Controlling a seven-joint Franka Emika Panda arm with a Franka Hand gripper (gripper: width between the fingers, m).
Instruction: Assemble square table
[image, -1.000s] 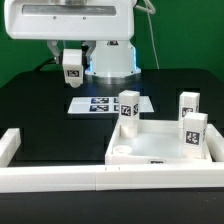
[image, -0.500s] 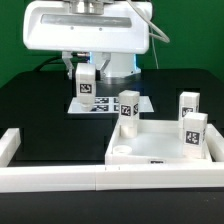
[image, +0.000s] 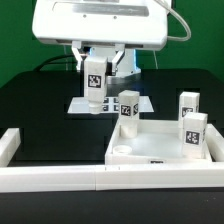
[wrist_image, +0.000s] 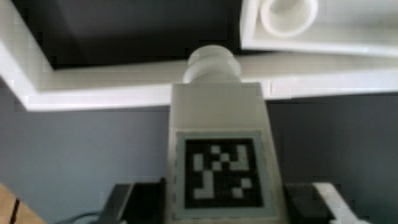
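Wrist view: gripper (wrist_image: 222, 205) clamps a smooth white tagged leg (wrist_image: 219, 135) — blocky, round-tipped.

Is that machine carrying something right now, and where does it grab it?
Yes: the pincer holds a white tagged leg by its upper end, in the air; the leg hangs down below it.

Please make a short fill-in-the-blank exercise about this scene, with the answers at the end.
1. The gripper holds one white ____ above the table.
2. On the square slab, ____ legs already stand upright.
3. The held leg carries a black-and-white ____ on its face.
4. The marker board lies ____ the slab in the exterior view.

Answers: leg; three; tag; behind
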